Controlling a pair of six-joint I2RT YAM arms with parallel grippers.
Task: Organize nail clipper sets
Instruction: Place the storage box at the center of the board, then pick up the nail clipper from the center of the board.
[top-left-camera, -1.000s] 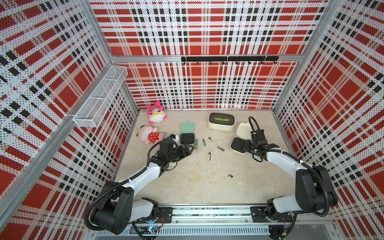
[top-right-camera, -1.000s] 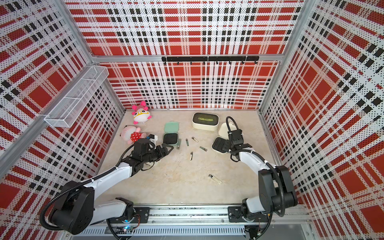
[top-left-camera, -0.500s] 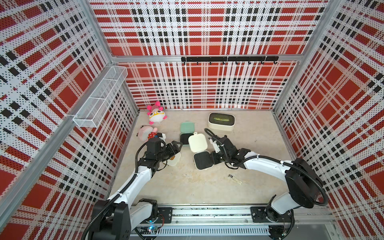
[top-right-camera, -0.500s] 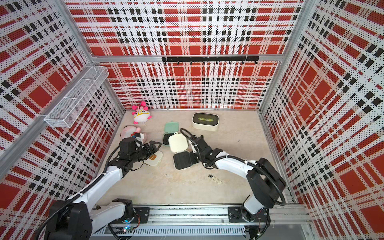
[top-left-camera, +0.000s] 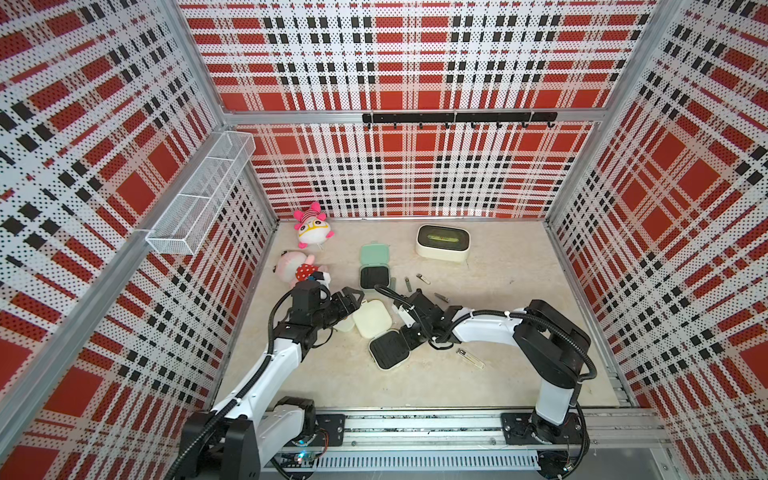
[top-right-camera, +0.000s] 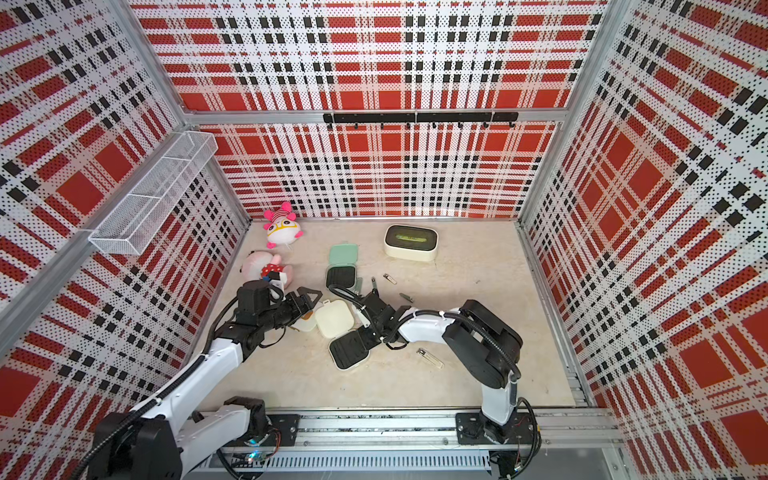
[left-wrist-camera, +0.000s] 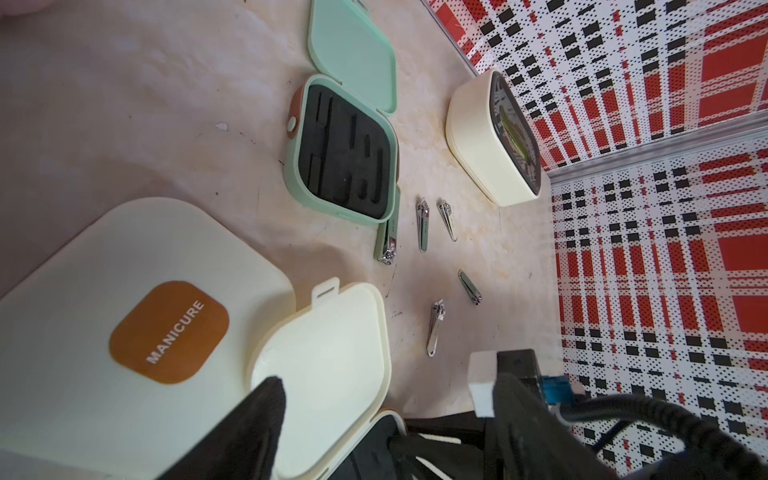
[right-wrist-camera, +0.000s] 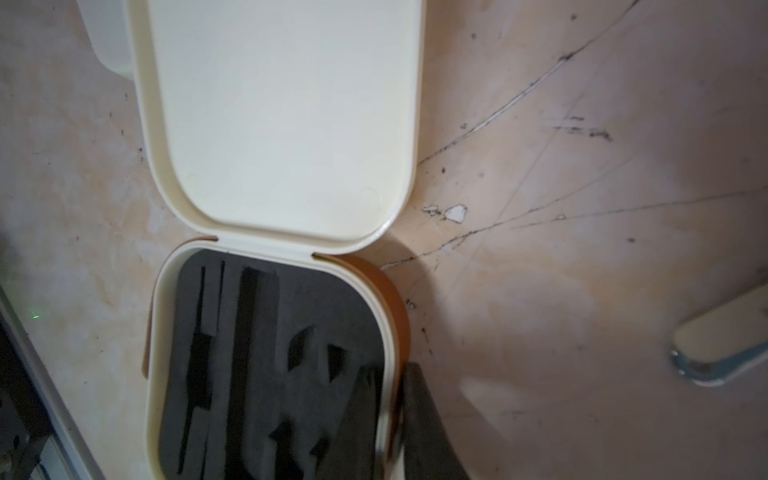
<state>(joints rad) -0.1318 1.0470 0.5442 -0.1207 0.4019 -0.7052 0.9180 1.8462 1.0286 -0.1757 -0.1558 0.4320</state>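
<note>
An open cream case lies mid-table in both top views, its lid beside its black-insert base. My right gripper is shut on that base's rim, one finger inside and one outside. A closed cream case with an orange MANICURE label touches the lid. My left gripper hovers open over these two cases, gripping nothing. The mint green case lies open and empty behind. Several small silver clippers are scattered beside it, and a larger clipper lies near my right arm.
A larger cream box with a dark window stands at the back. Two pink plush toys lie at the back left. A wire basket hangs on the left wall. Plaid walls enclose the table.
My right gripper has carried the open cream case from the right side to the middle, up against the closed cream case. My left arm has drawn back a little to the left.
</note>
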